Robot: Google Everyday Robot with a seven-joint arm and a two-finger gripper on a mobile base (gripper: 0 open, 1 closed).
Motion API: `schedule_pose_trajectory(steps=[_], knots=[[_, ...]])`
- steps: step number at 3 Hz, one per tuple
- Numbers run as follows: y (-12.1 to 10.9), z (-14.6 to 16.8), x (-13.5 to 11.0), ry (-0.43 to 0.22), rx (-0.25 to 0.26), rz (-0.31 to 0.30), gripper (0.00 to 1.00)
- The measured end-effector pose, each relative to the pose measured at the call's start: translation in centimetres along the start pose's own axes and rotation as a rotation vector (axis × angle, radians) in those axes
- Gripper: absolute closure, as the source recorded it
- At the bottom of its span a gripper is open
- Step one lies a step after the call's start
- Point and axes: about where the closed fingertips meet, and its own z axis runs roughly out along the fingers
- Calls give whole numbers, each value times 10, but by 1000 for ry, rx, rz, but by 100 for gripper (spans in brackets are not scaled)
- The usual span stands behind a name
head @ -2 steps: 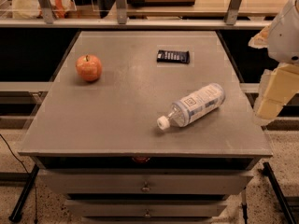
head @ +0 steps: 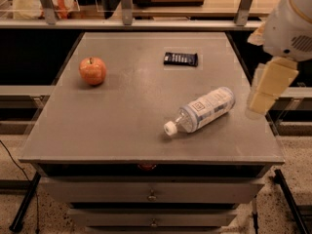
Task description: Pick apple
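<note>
Dim workshop-looking room with rails and a wooden shelf along the back, and up front a flat grey tabletop (head: 122, 121) sitting on a cabinet with drawers. The robot's cream-coloured two-finger gripper (head: 258, 104) hangs at the table's right edge as the camera sees it, lifted off the surface and holding nothing; whether it's open or closed I honestly can't tell from this angle. Closest to it is a clear plastic bottle with a white cap and a printed label (head: 202, 109), lying on its side just beside and slightly below the gripper, cap pointing away from it. Further out from the gripper, toward the back, lies a small flat black wrapped snack bar (head: 181, 58). The small round orange-red apple with a short dark stem (head: 92, 70) sits upright all the way across the table, well apart from the gripper and past the bottle. So I'd call this the very start of the reach, nothing grasped yet. Next move probably needs a long sweep over or behind the bottle, then a drop down around the apple.
</note>
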Motion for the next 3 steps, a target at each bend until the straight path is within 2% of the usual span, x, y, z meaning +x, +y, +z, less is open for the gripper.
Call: schedule_pose_trajectory(steps=[1, 2, 3], knots=[[-28, 21, -38, -85, -12, 61, 0], [-53, 51, -76, -207, -24, 204, 0], [-53, 51, -76, -207, -24, 204, 0]])
